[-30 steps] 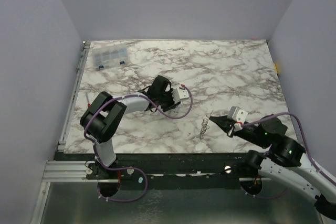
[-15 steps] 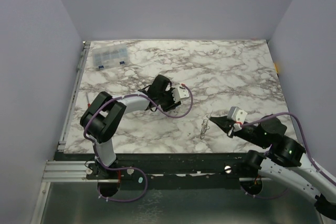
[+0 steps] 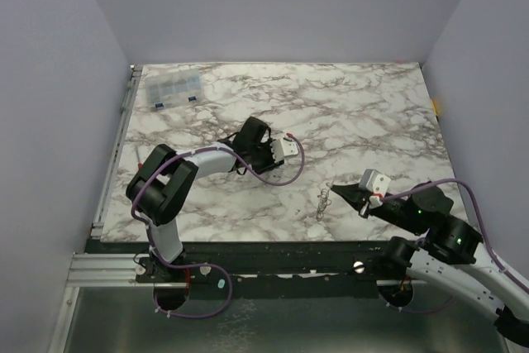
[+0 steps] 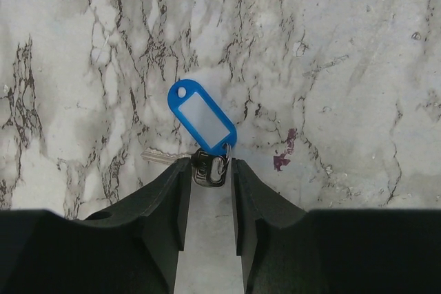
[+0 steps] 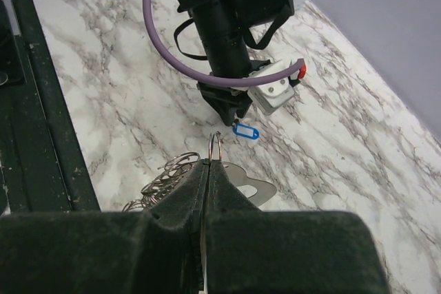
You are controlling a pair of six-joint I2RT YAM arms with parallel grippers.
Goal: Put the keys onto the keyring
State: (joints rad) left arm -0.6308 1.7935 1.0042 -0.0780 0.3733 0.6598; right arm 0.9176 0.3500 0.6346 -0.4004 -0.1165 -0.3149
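Left claw [image 4: 211, 169] sits low over the marble table [image 4: 344, 67], jaws narrow, either side of the key [image 4: 157, 157] head by the blue tag [image 4: 202, 116]; can't tell if it's pinching. Rt claw [image 5: 204, 164] is closed tight on the keyring [image 5: 215, 144], nr the table's front edge, well apart from the key.

**Blind spots right now**

Left wrist: the key [image 4: 157, 157] shows almost whole at my left fingertips [image 4: 165, 204]; I can't tell whether they pinch it. Right wrist: the keyring [image 5: 215, 147] loses its lower arc between the right fingers [image 5: 179, 197]. From above it's too small to make out.
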